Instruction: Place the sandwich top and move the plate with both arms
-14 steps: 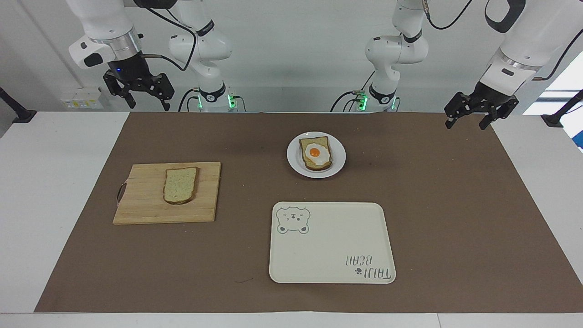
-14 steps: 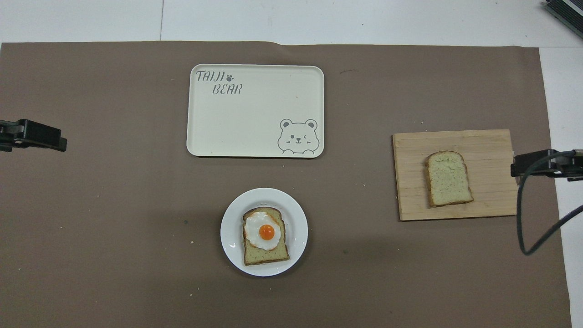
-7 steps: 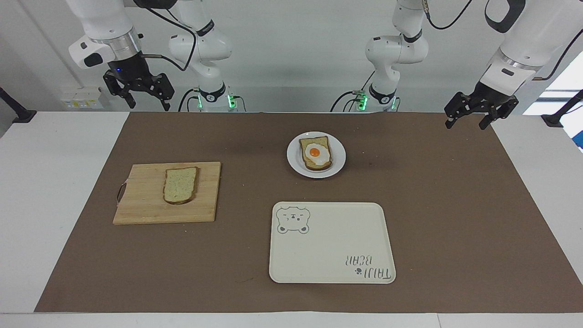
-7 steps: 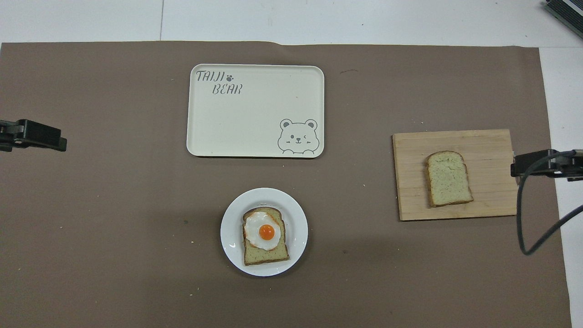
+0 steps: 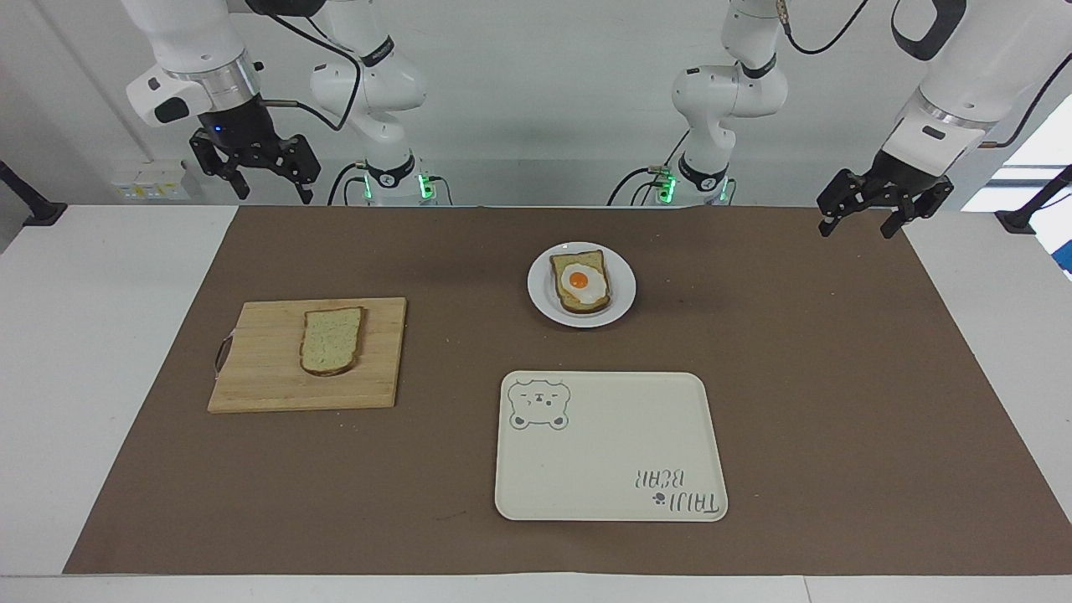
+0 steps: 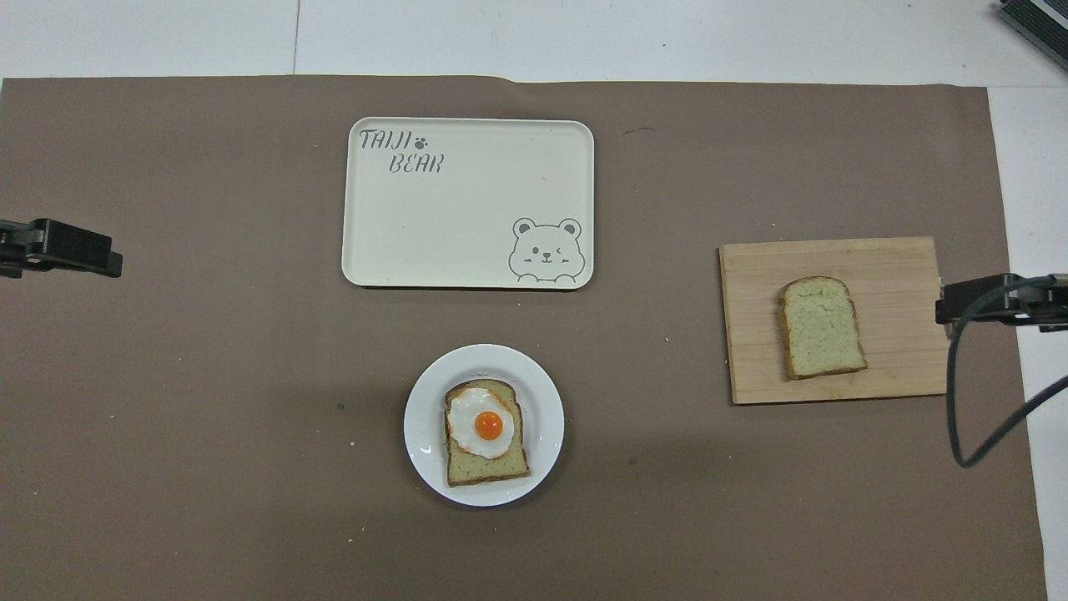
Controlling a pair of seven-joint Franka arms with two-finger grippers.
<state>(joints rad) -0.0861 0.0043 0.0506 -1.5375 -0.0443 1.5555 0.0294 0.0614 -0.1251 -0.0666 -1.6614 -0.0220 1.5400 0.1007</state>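
Nothing done yet. Top slice (image 5: 332, 340) lies on the board (image 5: 260, 387), toward the right arm's end; plate (image 5: 540, 301) with egg bread (image 5: 579, 283) sits mid-counter, nearer the robots than the tray (image 5: 611, 502). Right pincer (image 5: 266, 186) and left pincer (image 5: 865, 224) hang wide, empty, touching nothing.

"TAIJI BEAR" on tray (image 6: 467, 250)
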